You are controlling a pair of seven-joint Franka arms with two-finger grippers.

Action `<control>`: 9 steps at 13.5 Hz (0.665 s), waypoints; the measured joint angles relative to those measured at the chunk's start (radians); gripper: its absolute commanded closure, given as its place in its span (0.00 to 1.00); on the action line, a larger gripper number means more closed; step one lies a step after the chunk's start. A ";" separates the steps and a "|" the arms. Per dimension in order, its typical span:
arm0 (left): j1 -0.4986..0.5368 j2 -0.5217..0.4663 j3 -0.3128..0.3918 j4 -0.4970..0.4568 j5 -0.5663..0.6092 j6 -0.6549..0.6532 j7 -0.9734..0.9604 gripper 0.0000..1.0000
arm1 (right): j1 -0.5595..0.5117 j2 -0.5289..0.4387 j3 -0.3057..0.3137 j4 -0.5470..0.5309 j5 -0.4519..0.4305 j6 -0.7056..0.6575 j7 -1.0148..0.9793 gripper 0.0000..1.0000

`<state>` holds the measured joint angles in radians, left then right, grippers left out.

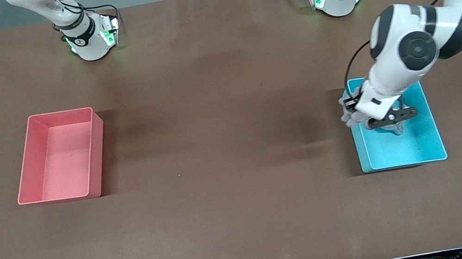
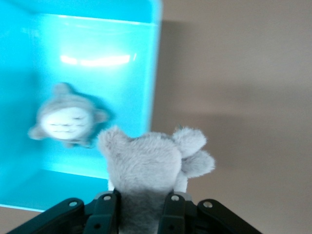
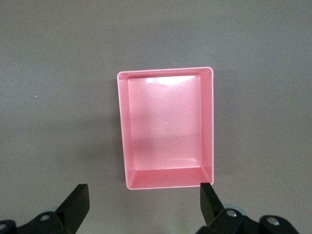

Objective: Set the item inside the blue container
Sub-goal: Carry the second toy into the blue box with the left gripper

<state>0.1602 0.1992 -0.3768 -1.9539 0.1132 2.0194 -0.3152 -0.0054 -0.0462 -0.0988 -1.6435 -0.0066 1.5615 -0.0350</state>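
Grey plush toy [image 2: 146, 170] is clamped in the left gripper [image 2: 141, 204] over the blue container [image 1: 422, 149]; the right gripper [image 3: 141, 204] waits spread above the pink bin [image 3: 165, 126].

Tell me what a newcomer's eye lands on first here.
First, the left gripper, shut on a grey plush toy, over the rim of the blue container at the left arm's end of the table. Inside lies a second grey plush with a pale face. The pink bin sits at the right arm's end, below the open right gripper.
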 measured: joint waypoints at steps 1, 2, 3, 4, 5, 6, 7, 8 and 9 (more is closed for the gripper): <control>0.053 -0.007 0.001 -0.024 0.000 0.006 0.075 0.69 | 0.000 0.000 -0.003 0.000 -0.003 0.000 -0.019 0.00; 0.097 -0.006 0.001 -0.045 0.000 0.023 0.136 0.69 | 0.000 0.000 -0.003 0.000 -0.004 -0.001 -0.024 0.00; 0.129 -0.001 0.002 -0.065 0.000 0.048 0.178 0.69 | 0.000 0.000 -0.001 0.000 -0.004 -0.003 -0.018 0.00; 0.149 0.008 0.002 -0.082 0.000 0.079 0.199 0.69 | 0.004 0.000 0.003 0.000 -0.004 -0.009 -0.002 0.00; 0.159 0.022 0.002 -0.098 0.000 0.115 0.205 0.68 | 0.011 0.000 0.006 0.000 -0.004 -0.014 0.016 0.00; 0.160 0.038 0.002 -0.113 0.001 0.153 0.207 0.68 | 0.019 0.000 0.009 0.000 -0.004 -0.015 0.026 0.00; 0.159 0.055 0.001 -0.129 0.001 0.186 0.207 0.67 | 0.023 0.000 0.009 0.000 -0.005 -0.015 0.027 0.00; 0.158 0.071 -0.001 -0.144 0.001 0.216 0.207 0.66 | 0.024 0.000 0.009 0.001 -0.006 -0.015 0.020 0.00; 0.156 0.088 -0.002 -0.156 0.001 0.237 0.207 0.65 | 0.023 0.000 0.006 0.001 -0.007 -0.014 0.007 0.00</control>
<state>0.3164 0.2873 -0.3787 -2.1099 0.1142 2.2561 -0.1079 0.0176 -0.0462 -0.0930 -1.6425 -0.0140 1.5474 -0.0285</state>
